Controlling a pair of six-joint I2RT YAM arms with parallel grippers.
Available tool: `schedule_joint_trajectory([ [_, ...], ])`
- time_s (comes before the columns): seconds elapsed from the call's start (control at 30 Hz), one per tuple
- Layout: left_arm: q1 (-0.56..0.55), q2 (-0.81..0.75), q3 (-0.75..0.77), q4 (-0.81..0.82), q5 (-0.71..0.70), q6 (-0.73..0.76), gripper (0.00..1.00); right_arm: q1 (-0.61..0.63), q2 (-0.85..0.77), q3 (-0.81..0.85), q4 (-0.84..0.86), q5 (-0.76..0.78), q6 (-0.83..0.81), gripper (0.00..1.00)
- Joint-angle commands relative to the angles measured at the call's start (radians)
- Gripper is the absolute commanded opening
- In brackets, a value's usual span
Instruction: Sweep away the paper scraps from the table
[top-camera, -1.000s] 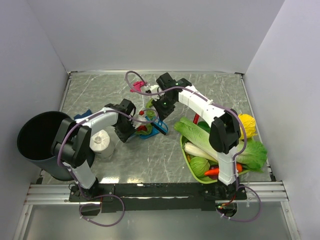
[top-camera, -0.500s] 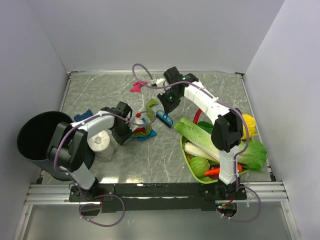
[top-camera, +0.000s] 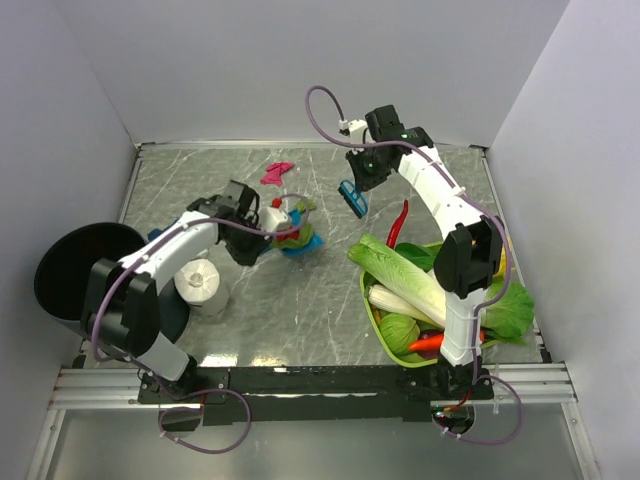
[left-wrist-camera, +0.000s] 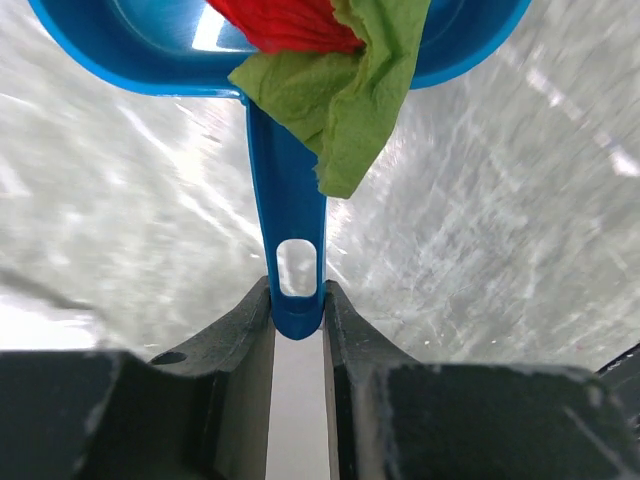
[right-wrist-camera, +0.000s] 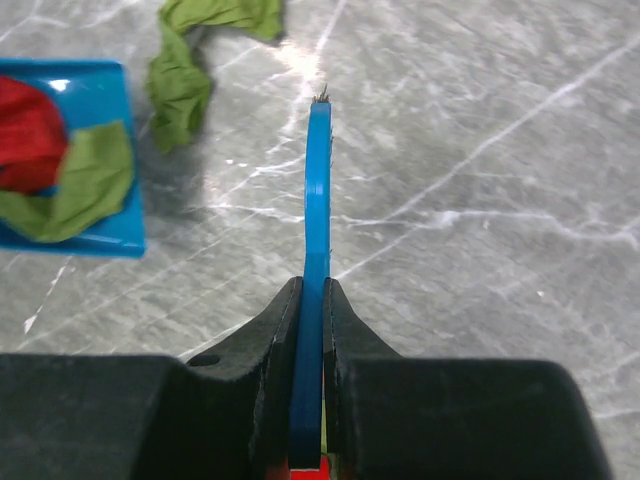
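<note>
My left gripper (top-camera: 250, 234) is shut on the handle (left-wrist-camera: 287, 250) of a blue dustpan (top-camera: 303, 244). The pan holds red (left-wrist-camera: 280, 20) and green (left-wrist-camera: 350, 90) paper scraps. My right gripper (top-camera: 362, 176) is shut on a blue brush (top-camera: 351, 197), seen edge-on in the right wrist view (right-wrist-camera: 318, 200), held above the table (top-camera: 200, 180) to the right of the pan. A loose green scrap (right-wrist-camera: 185, 75) lies just beyond the pan (right-wrist-camera: 70, 235). A magenta scrap (top-camera: 277, 173) lies on the table farther back.
A black bin (top-camera: 70, 285) stands at the near left with a white tissue roll (top-camera: 203, 283) beside it. A green tray (top-camera: 372, 305) of vegetables fills the near right, with a long red chilli (top-camera: 400, 222) behind it. White walls enclose the table.
My right gripper has lifted the brush away from the dustpan toward the back right. My left gripper has shifted the dustpan slightly back; the scraps stay in it.
</note>
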Motion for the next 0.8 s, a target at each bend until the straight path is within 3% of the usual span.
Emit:
schedule_joint_trajectory([
  [0.0,0.035,-0.101,0.103,-0.057,0.076,0.003,0.01,-0.015,-0.011,0.028,0.035,0.046,0.025,0.00],
  [0.23,0.119,-0.242,0.141,-0.129,0.124,0.003,0.01,-0.019,0.049,0.072,0.003,0.084,0.026,0.00],
  [0.43,0.262,-0.400,0.146,-0.226,0.161,0.026,0.01,-0.012,0.037,0.055,-0.021,0.141,0.009,0.00],
  [0.57,0.305,-0.501,0.179,-0.283,0.100,0.023,0.01,-0.013,0.031,0.071,-0.028,0.124,0.009,0.00],
  [0.77,0.339,-0.585,0.294,-0.364,-0.115,-0.062,0.01,-0.013,-0.006,0.077,-0.029,0.014,0.058,0.00],
])
